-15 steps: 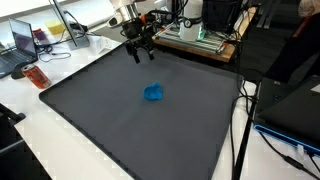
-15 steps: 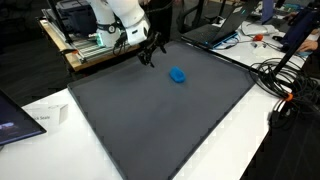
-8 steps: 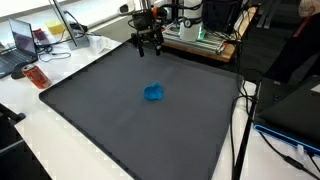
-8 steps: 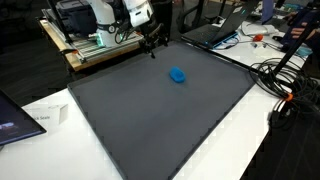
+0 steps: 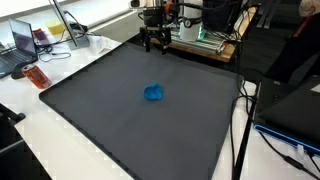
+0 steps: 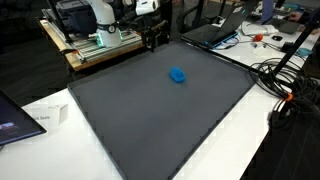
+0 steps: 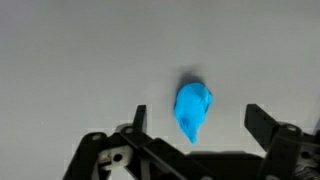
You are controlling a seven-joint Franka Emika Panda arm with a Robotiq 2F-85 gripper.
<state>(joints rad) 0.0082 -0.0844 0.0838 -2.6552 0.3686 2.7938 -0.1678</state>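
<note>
One blue lump [image 5: 153,93] lies alone near the middle of one dark mat [image 5: 90,110], well apart from the jaws. The jaws stand wide open and empty over the mat's far edge in both exterior views; in the wrist view the lump shows between their two fingers [image 7: 268,125]. Beside the mat lie one red item [image 5: 37,76], laptops and loose cables [image 6: 285,95], all on a white desk [image 5: 40,140] in a cluttered lab

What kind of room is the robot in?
Probably a lab or an office. There are laptops, tangled cables, and a big dark mat with a small blue object on it.
</note>
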